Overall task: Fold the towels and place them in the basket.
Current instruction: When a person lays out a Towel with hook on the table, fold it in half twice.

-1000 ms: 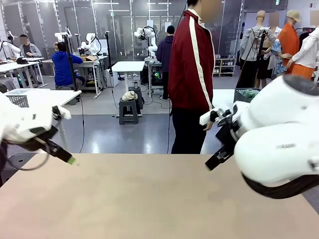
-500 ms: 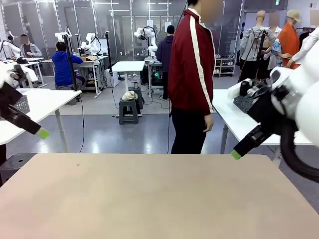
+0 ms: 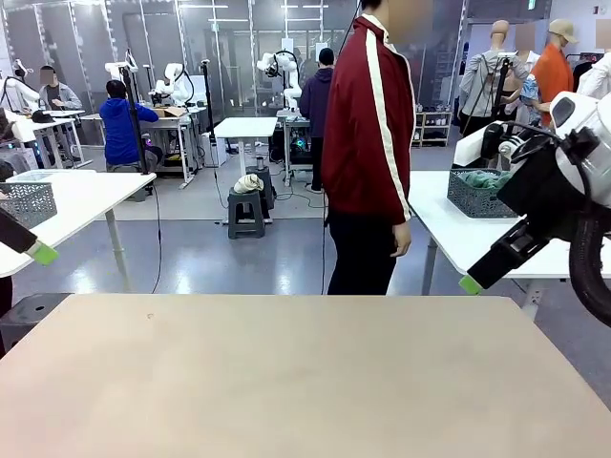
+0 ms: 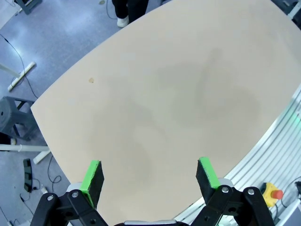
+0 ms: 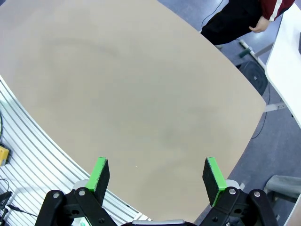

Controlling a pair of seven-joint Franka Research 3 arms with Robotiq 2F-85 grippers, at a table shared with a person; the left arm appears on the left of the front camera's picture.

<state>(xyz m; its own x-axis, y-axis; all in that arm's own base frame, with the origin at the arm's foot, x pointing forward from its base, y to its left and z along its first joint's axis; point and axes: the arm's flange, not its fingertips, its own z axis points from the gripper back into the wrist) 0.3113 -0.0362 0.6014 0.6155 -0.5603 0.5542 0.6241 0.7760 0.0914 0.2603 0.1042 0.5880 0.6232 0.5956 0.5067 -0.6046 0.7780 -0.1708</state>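
Grey mesh basket (image 3: 477, 202), grn cloth (image 3: 487, 178) inside

- Tan table (image 3: 286, 382): one;
- Grippers: two, the left gripper (image 4: 149, 169) and the right gripper (image 5: 156, 170); green pads (image 4: 92, 170): two on each;
- Person (image 3: 368, 143) at the table's far side: one; people farther back (image 3: 119, 129): three;
- Baskets: two; a dark basket (image 3: 482, 196) at the right, a pale basket (image 3: 24, 202) at the left;
- Stools (image 3: 246, 215): at least two, one on the floor behind, one by the table's far left corner.

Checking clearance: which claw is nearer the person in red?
Right. The right claw hangs near the table's far right corner, beside the person; the left claw is far off left.
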